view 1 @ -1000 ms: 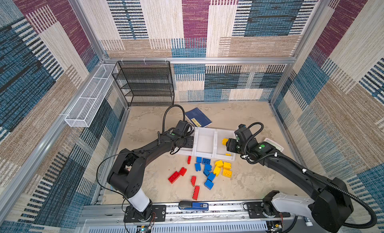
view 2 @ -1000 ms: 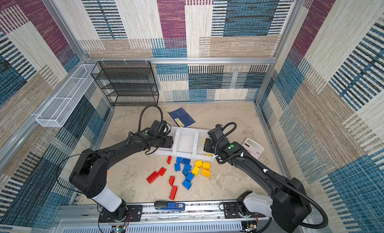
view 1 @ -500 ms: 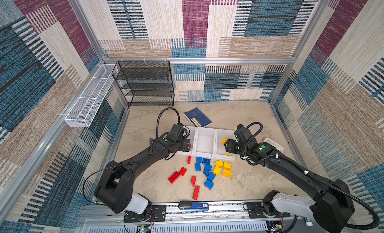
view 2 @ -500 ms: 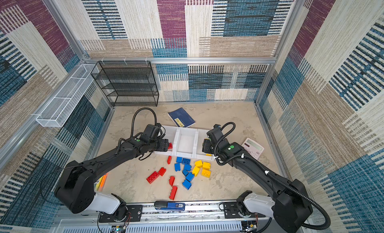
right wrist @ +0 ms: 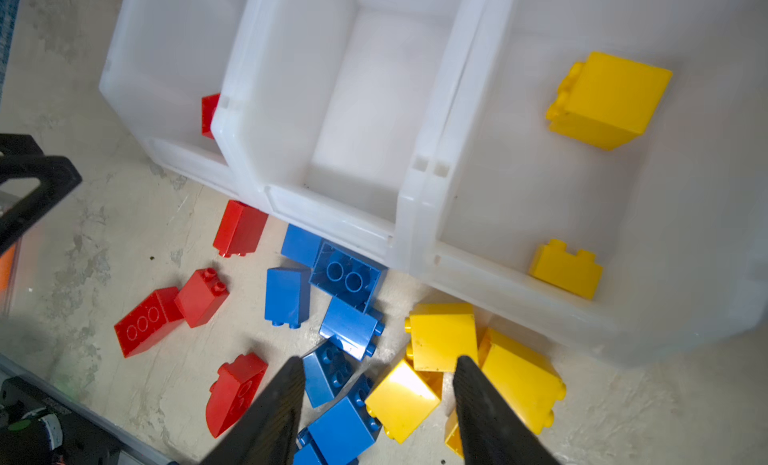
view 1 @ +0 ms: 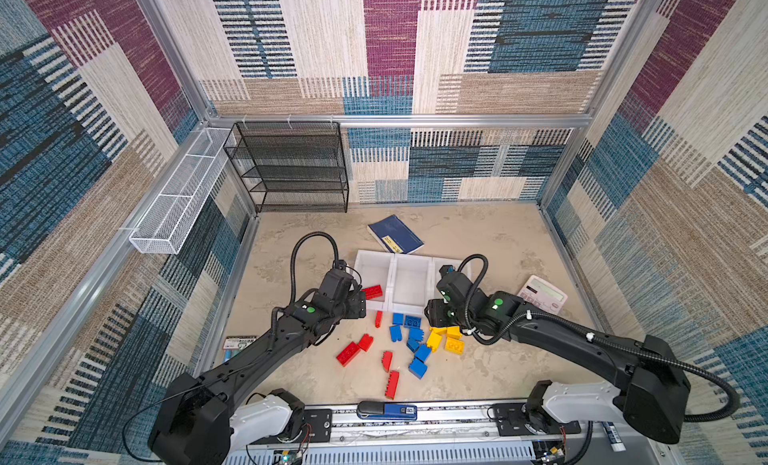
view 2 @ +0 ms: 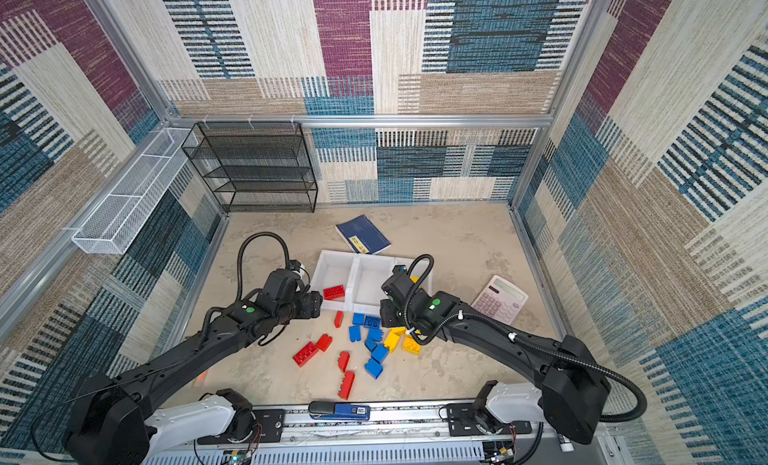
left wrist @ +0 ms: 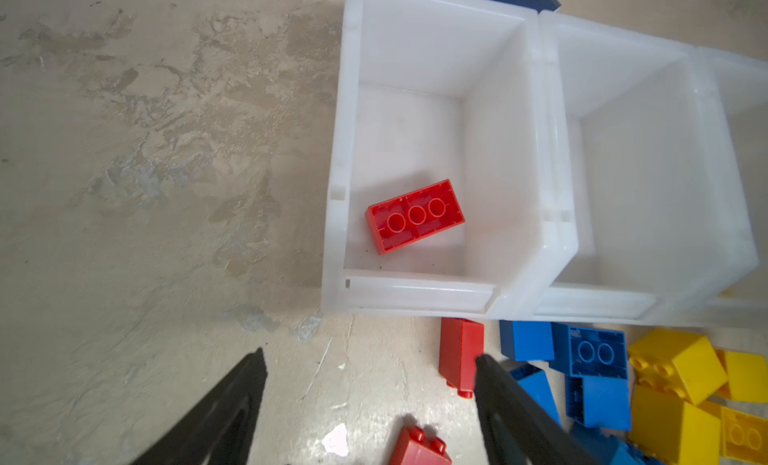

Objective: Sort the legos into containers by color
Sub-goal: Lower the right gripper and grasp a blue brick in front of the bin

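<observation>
Three joined white containers point(view 1: 393, 259) point(left wrist: 335, 193) point(right wrist: 419, 180) stand mid-table. One red brick point(view 1: 372, 291) point(left wrist: 414, 216) lies in the left one, two yellow bricks point(right wrist: 606, 101) in the right one, and the middle one holds nothing. Loose legos lie in front: red point(view 1: 348, 353), blue point(view 1: 411, 321) and yellow point(view 1: 453, 344). My left gripper point(view 1: 357, 307) point(left wrist: 369, 355) is open and empty over bare table before the left container, one finger beside a red brick point(left wrist: 459, 355). My right gripper point(view 1: 432, 313) point(right wrist: 379, 359) hangs open above the blue and yellow pile point(right wrist: 399, 396), holding nothing.
A blue stapler point(view 1: 386, 411) lies at the near edge. A calculator point(view 1: 542, 294) sits right of the containers and a blue notebook point(view 1: 395, 234) behind them. A black mesh rack point(view 1: 291, 168) and a white wire basket point(view 1: 178, 197) stand at the back left.
My left gripper drew back from the left container toward the near side and opened wider. My right gripper moved from the right container down over the loose pile, its jaws narrowing a little.
</observation>
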Available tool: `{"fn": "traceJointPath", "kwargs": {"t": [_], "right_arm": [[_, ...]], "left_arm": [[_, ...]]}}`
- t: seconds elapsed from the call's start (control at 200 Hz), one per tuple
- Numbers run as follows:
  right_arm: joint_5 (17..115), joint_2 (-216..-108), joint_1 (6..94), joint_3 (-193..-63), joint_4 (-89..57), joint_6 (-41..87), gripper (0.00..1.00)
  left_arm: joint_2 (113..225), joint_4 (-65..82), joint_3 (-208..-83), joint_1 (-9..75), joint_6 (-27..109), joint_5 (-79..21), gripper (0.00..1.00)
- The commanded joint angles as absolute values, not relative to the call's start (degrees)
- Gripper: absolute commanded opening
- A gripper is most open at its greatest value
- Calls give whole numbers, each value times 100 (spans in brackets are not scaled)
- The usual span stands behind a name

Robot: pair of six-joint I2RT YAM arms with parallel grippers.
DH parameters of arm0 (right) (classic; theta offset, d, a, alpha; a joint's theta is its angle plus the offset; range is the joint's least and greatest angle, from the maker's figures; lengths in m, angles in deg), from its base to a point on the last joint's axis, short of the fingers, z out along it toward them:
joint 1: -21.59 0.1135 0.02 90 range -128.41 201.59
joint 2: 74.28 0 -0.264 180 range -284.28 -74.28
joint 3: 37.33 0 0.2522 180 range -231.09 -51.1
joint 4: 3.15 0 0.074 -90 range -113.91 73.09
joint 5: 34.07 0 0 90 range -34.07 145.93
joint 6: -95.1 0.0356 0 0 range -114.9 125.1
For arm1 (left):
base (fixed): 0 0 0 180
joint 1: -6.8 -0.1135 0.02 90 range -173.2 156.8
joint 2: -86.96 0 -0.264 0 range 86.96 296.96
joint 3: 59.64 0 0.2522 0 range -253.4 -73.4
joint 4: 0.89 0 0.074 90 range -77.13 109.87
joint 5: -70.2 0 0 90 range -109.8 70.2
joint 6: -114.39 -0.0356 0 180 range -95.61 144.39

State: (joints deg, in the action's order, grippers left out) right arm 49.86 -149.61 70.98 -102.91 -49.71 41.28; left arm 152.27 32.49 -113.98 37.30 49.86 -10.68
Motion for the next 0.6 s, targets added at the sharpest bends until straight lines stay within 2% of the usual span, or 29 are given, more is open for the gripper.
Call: {"fn": "traceJointPath", "kwargs": {"t": [0.0, 0.596], "right_arm": [[4916, -15219, 7374, -10420, -4940, 4098, 60], [5101, -16364, 7992, -10637, -4679, 3974, 50]], "left_arm": [[14969, 3422, -11254, 3713, 5179, -852, 82], [14768, 3354, -10902, 3694, 5335, -960, 83]]}}
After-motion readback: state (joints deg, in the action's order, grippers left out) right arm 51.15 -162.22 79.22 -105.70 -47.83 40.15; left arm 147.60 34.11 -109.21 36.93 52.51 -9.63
